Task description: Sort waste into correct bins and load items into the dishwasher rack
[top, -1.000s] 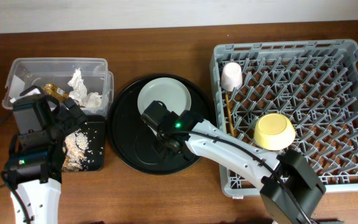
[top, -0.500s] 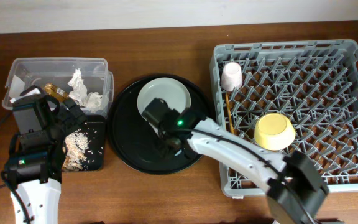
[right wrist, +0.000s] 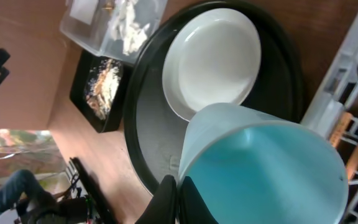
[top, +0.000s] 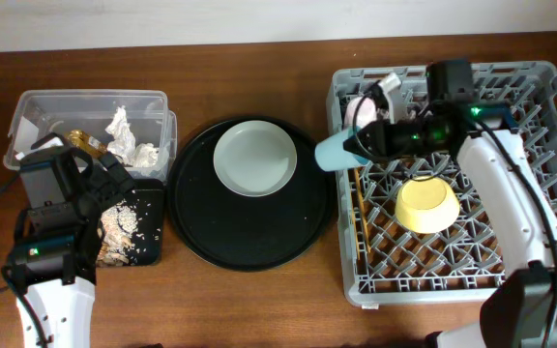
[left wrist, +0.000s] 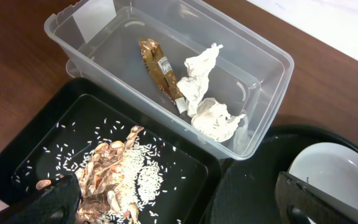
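My right gripper (top: 354,145) (right wrist: 179,188) is shut on the rim of the light-blue cup (top: 333,152) (right wrist: 267,168) and holds it on its side above the left edge of the grey dishwasher rack (top: 540,77). In the rack are the pink cup (top: 360,110), the yellow bowl (top: 425,205) and the wooden chopsticks (top: 355,186). The pale plate (top: 254,159) (right wrist: 213,61) lies on the round black tray (top: 249,237). My left gripper (top: 95,193) (left wrist: 180,206) hangs open over the shallow black tray (left wrist: 23,168) of food scraps (left wrist: 118,175). Crumpled paper (left wrist: 207,93) and the wrapper (left wrist: 160,70) lie in the clear tub (left wrist: 272,68).
The clear tub (top: 37,106) and the shallow black tray (top: 153,253) stand side by side at the left of the wooden table. The round tray fills the gap between them and the rack. Upright pegs cover the rack floor.
My right arm has lifted the light-blue cup off the round black tray and swung it right to the rack's left edge. The left arm has not moved.
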Tool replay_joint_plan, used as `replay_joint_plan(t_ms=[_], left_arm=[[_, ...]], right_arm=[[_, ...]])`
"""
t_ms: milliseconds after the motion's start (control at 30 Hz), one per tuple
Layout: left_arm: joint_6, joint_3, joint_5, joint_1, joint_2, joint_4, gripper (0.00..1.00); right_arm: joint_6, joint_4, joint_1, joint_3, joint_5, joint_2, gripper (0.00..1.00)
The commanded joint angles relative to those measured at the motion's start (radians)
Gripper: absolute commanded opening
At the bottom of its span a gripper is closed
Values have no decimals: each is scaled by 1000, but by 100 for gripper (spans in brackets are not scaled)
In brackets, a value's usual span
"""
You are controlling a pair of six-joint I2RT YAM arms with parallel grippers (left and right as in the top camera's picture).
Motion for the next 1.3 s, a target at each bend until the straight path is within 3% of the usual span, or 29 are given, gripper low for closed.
replay_joint_plan(t_ms=[0,233,367,633,900,967,1100,1133,1267], left_arm=[[-12,11,-4,4,-2,1,99],[-13,11,-4,4,-2,1,99],[-13,11,-4,4,-2,1,99],[-13,11,-4,4,-2,1,99],[-13,11,-4,4,-2,1,99],[-12,11,-4,4,-2,1,99],[-12,11,-4,4,-2,1,99],[-12,11,-4,4,-2,1,99],[-13,11,-4,4,-2,1,99]], right_arm=[[-97,19,-53,-88,-159,50,4],[-152,75,-135,-167,-244,151,4],[-152,52,-177,-172,-63,151,4],[-201,-16,-188,-191,58,145,5],[-168,-94,-254,-188,119,-119,8],[-128,-82,-220,-188,162,-222,8],[55,64,19,-188,483,-401,9],[102,145,159,-188,608,-411,11],[108,340,465,-188,912,-311,21]])
